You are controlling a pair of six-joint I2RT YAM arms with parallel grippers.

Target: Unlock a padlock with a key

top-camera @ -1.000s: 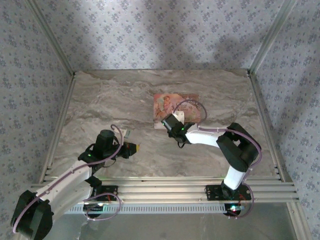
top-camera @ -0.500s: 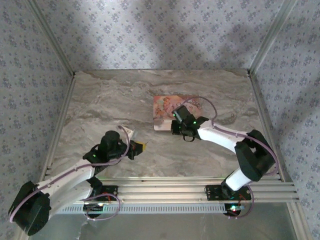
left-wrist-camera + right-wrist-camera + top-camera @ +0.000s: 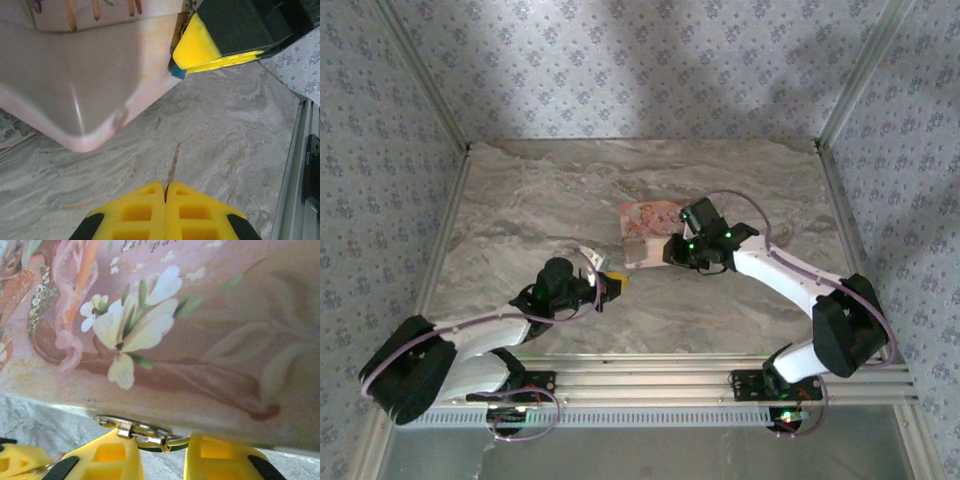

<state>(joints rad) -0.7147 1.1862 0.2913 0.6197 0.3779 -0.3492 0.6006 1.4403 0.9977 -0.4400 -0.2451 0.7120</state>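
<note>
**Key lined up, padlock just ahead**

The left tool (image 3: 165, 186), clenched on a thin sliver that looks to be the key (image 3: 173, 159), points toward the small blue padlock (image 3: 177, 74) at the middle of the near edge of the pink box (image 3: 90, 65). The right tool (image 3: 162, 444) straddles a metal ring (image 3: 131, 429) there; it appears to be gripping. The approach appears under way. Next, likely: steady the padlock, find its keyhole, insert.
</note>
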